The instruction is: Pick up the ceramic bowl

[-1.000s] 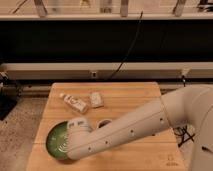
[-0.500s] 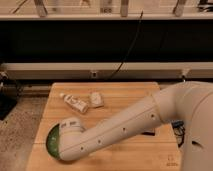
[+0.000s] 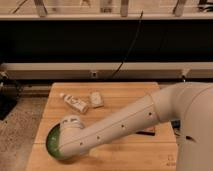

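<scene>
Swung further left across the table (image 3: 125, 92) since a second ago, the arm (image 3: 125, 122) now covers most of the bowl (image 3: 52, 144), which earlier showed its ringed inside. The gripper is hidden beneath the arm's rounded wrist (image 3: 70, 137), directly over the bowl at the table's front left corner. Its jaws stand spread wide, and nothing can be seen held in them. Whether they touch the bowl cannot be told. Only a green crescent of the bowl shows, along the wrist's left and lower edge, near the table's left side. The arm runs as a thick white tube from the robot's body (image 3: 192, 125) at right, slanting down and left across the front half of the tabletop. Behind the wrist, towards the back of the table, a small white bottle (image 3: 75, 103) lies on its side, clear of the arm. Just right of it sits a pale packet (image 3: 96, 99), close to the bottle but apart from it. A dark flat object (image 3: 150, 131) peeks out under the arm near the table's right side. A black cable (image 3: 126, 52) hangs down the dark wall behind the table. Speckled floor (image 3: 22, 125) shows at left.
</scene>
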### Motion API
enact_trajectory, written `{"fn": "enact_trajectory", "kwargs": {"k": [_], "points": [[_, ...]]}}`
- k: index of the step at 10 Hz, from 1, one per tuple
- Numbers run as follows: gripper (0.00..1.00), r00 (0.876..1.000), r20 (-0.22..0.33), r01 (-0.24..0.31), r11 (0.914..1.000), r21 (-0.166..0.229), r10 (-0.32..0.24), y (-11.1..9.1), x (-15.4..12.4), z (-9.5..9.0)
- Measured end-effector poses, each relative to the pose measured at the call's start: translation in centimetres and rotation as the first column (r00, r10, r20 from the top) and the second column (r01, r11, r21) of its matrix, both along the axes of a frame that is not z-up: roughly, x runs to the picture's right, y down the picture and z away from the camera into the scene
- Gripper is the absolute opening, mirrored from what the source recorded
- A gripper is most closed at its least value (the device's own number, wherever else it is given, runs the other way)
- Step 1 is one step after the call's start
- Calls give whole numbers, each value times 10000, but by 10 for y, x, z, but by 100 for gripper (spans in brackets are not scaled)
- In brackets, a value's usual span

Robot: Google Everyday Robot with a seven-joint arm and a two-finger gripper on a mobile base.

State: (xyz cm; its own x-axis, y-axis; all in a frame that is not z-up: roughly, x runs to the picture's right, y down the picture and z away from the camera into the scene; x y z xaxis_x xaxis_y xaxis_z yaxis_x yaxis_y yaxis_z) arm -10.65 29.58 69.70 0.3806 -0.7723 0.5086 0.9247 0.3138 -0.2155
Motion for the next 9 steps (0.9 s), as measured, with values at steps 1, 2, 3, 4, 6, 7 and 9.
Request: {"fn": "enact_trajectory", "kwargs": {"k": [1, 2, 3, 4, 6, 7, 9], "points": [[80, 10000, 37, -18, 9999, -167, 19, 3, 0, 6], [80, 10000, 68, -29, 9997, -254, 31, 5, -1, 11], [80, 9999, 89, -50, 9995, -303, 53, 7, 0, 15], [80, 9999, 115, -82, 9993, -366, 86, 8, 1, 21], [80, 9997, 192, -120, 9990, -436, 128, 9, 0, 26], [80, 9997, 202, -140, 9987, -488, 150, 10, 0, 29], [80, 9996, 204, -164, 9983, -553, 176, 11, 1, 33]]}}
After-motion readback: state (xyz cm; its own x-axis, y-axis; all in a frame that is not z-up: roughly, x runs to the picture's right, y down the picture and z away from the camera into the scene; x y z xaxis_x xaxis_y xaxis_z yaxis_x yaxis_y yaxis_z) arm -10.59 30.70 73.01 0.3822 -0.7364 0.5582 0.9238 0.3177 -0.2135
